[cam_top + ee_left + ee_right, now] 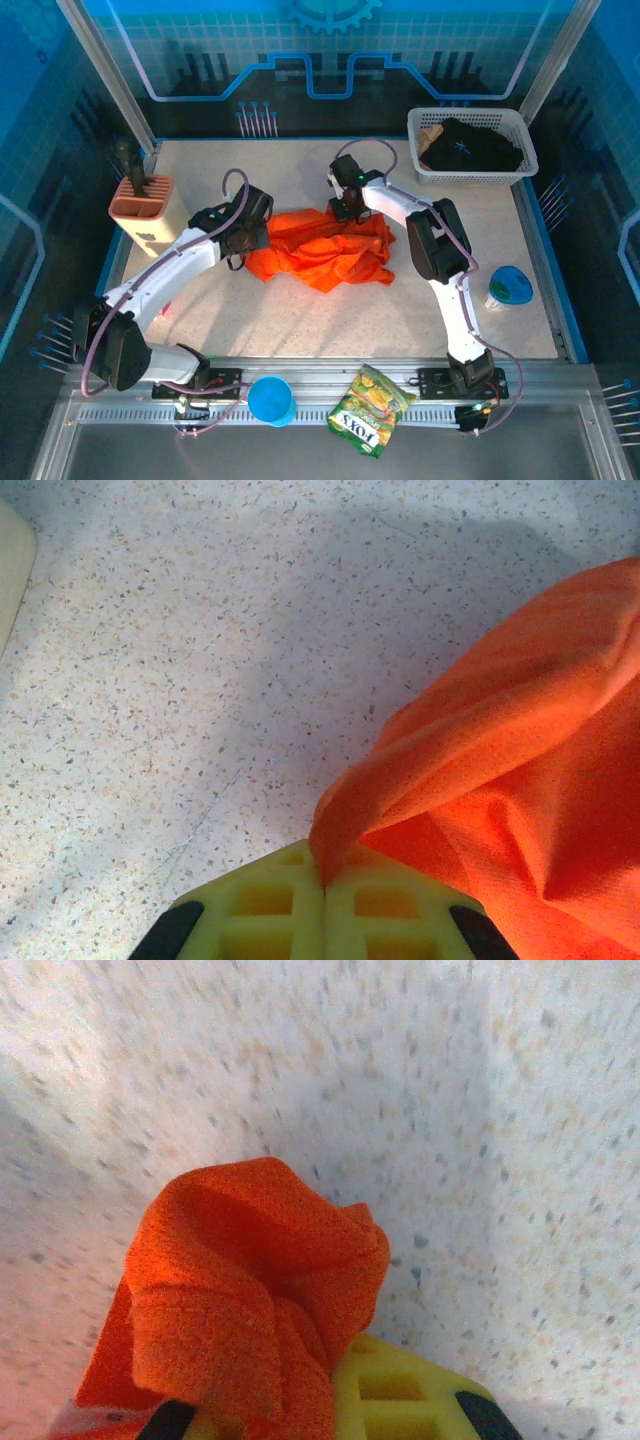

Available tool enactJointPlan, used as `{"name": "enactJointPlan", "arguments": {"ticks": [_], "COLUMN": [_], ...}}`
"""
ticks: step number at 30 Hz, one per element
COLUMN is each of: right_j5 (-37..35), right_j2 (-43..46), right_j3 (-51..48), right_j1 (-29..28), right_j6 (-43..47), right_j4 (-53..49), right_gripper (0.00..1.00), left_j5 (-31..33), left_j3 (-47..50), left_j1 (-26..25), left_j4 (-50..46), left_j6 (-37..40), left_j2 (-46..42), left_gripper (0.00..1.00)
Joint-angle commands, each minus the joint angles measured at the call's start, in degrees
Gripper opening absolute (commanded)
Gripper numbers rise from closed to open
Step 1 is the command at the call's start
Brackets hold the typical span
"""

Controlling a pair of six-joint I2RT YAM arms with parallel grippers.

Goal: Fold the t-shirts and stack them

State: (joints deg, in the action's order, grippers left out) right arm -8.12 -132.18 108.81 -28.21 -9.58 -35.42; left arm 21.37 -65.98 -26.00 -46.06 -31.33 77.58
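The pale speckled stone-look table (300, 320) took up most of the top view, fenced by metal rails and blue panels. Near its middle lay the plain bright orange t-shirt (325, 250) of soft cloth, crumpled and unfolded, spread between the two arms.

The white-and-black left arm reached from the near left corner to the shirt's left edge. There the left gripper (250, 235) was clamped on the cloth. In the left wrist view its yellow-green latticed fingers (265, 905) met with no gap, and a fold of the orange t-shirt (500, 780) was pinched at their tips and lifted off the table. The right arm stretched from the near right corner to the shirt's far edge. The right gripper (350, 207) was closed on a bunched wad of the orange t-shirt (250, 1280), which draped over one yellow-green finger and left the other finger (400, 1395) bare.

A white slotted plastic basket (475, 174) stood in the far right corner, well apart from the orange shirt, with the black t-shirt (475, 148) heaped inside it, a small pale mark on top. A tan slotted block holder (142, 212) stood at the left edge with dark handles poking up. On the near rail lay a green-yellow snack bag (370, 410) and, left of it, a round blue cup (270, 400). A small white cup with a blue lid (510, 287) stood by the right edge.
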Motion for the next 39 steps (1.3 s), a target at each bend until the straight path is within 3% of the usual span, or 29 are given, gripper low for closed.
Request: {"name": "enactJointPlan", "arguments": {"ticks": [1, 9, 14, 16, 20, 23, 26, 30, 34, 37, 39], "right_j5": [3.6, 15.3, 25.8, 30.0, 32.6, 29.8, 27.8, 25.5, 25.6, 26.3, 26.6], "right_j2": [0.3, -0.8, -9.2, -9.2, -2.3, 4.8, 10.2, 17.7, 22.8, 24.1, 24.2], "right_j3": [8.3, 24.7, 43.4, 43.9, 27.8, 14.3, 2.8, -11.7, -21.8, -25.4, -26.7], "right_j1": [-0.2, 0.0, -0.1, -0.3, 0.4, 2.2, 5.0, 9.1, 13.2, 15.3, 16.0], "right_j6": [-0.3, -4.1, -14.4, -19.3, -26.9, -27.6, -26.4, -23.0, -19.5, -15.5, -12.6], "right_j4": [-1.3, 3.9, 6.8, 13.3, 33.2, 41.2, 43.3, 44.4, 44.2, 41.3, 38.9], "right_gripper": [0.0, 0.0, 0.0, 0.0, 0.0, 0.0, 0.0, 0.0, 0.0, 0.0, 0.0], "left_j5": [-1.5, -5.2, -1.5, -0.6, -6.1, -11.9, -15.1, -20.3, -21.2, -22.2, -22.4], "left_j3": [-5.6, -17.5, -22.8, -24.9, -27.9, -28.3, -29.2, -35.1, -43.9, -49.5, -52.0], "left_j1": [-1.0, -8.0, -8.9, -8.8, -9.7, -13.7, -21.2, -30.4, -36.2, -38.0, -38.5], "left_j4": [-3.1, -8.5, -11.1, -11.5, -10.3, -7.2, -3.1, 0.4, 0.8, 1.0, 1.2], "left_j6": [3.3, 9.3, 9.3, 9.8, 10.4, 10.4, 11.0, 12.4, 13.9, 13.7, 12.9], "left_j2": [-4.9, -8.7, -10.2, -10.9, -10.7, -8.0, -1.6, 13.2, 29.1, 38.7, 43.8], "left_gripper": [0.0, 0.0, 0.0, 0.0, 0.03, 0.05, 0.06, 0.03, 0.0, 0.14, 0.4]}}
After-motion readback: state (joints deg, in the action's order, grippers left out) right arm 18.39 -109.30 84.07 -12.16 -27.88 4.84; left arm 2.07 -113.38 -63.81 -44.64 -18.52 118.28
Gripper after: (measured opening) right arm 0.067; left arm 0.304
